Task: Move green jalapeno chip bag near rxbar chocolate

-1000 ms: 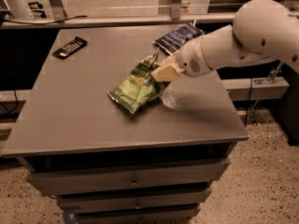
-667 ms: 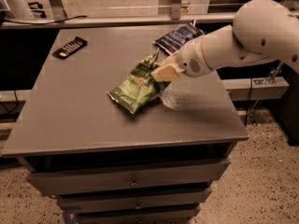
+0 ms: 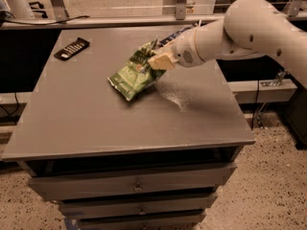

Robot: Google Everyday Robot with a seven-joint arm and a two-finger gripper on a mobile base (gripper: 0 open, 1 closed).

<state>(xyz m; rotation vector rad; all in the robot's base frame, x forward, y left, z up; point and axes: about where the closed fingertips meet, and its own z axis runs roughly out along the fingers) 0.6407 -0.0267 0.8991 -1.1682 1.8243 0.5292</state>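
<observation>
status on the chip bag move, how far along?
Done: the grasp. The gripper is closed on the right edge of the green jalapeno chip bag, around mid-table.
In hand: the carry, with the bag in the grip.
Left: most of the travel. The rxbar chocolate lies near the far-left corner of the table, well apart from the bag, which is not yet set down beside it or released.
</observation>
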